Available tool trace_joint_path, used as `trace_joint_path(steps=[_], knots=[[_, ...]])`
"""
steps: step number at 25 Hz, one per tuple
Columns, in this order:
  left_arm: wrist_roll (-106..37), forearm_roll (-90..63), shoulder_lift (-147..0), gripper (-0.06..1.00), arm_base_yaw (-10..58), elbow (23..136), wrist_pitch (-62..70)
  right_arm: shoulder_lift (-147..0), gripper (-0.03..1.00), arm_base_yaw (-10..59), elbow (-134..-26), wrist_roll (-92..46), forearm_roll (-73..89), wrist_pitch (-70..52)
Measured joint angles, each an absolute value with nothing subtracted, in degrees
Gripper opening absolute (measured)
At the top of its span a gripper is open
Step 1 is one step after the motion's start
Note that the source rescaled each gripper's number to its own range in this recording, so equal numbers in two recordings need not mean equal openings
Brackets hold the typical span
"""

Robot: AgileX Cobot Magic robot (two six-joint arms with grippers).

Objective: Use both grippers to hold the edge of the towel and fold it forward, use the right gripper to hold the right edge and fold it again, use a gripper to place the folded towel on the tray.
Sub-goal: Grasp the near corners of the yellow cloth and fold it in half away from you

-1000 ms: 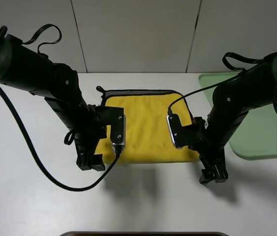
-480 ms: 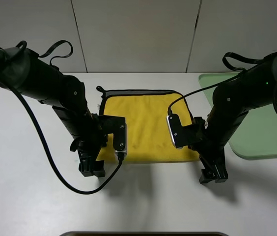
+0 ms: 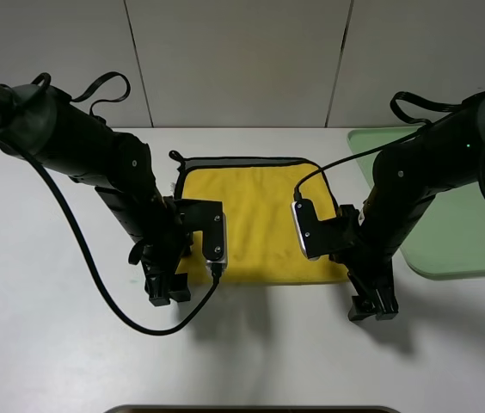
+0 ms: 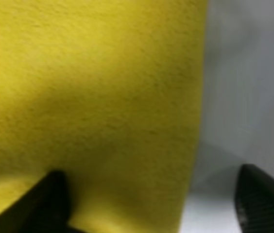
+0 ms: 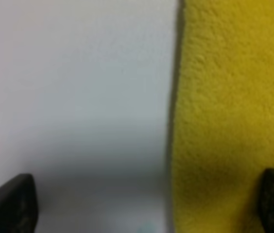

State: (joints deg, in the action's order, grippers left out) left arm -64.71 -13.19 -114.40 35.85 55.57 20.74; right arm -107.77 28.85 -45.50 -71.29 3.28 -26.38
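Quick rundown: the square yellow fluffy towel [image 3: 260, 215] is laid flat on the white table [image 3: 53, 361], mid-scene between the two arms. The large pale green plastic tray [image 3: 483, 232] is parked off to its right.

The black left finger gripper [image 3: 167, 292] is set down at the towel's near left corner and the matching right gripper [image 3: 373, 308] at the near right corner. This is presumably so both corners can be lifted together and the first fold carried evenly toward the far side.

Nothing is clamped yet. In each wrist view the fingertips [image 4: 52, 199] are seen spread apart, with the towel's near edge [image 5: 176, 87] running between them, one finger over cloth and one over bare table. That straddle looks deliberate, so that closing would pinch the edge. No fold seems to have been made.
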Motion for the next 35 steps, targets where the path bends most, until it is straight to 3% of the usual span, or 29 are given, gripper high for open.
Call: trace_joint_path(steps=[7, 15, 25, 35], knots=[[-64.7, -13.6, -114.6, 0.42, 36.0, 55.6, 20.1, -107.8, 0.74, 28.8, -45.4, -71.3, 4.8, -25.3], [-64.7, -13.6, -114.7, 0.25, 36.0, 55.7, 19.9, -107.8, 0.36, 28.8, -45.4, -71.3, 4.9, -23.1], [-64.7, -13.2, -114.8, 0.01, 36.0, 55.9, 19.9, -108.0, 0.0, 28.8, -45.4, -71.2, 4.7, -21.3], [-64.7, -13.2, -114.8, 0.0, 36.0, 55.9, 19.9, -108.0, 0.0, 28.8, -45.4, -71.2, 4.6, -21.2]])
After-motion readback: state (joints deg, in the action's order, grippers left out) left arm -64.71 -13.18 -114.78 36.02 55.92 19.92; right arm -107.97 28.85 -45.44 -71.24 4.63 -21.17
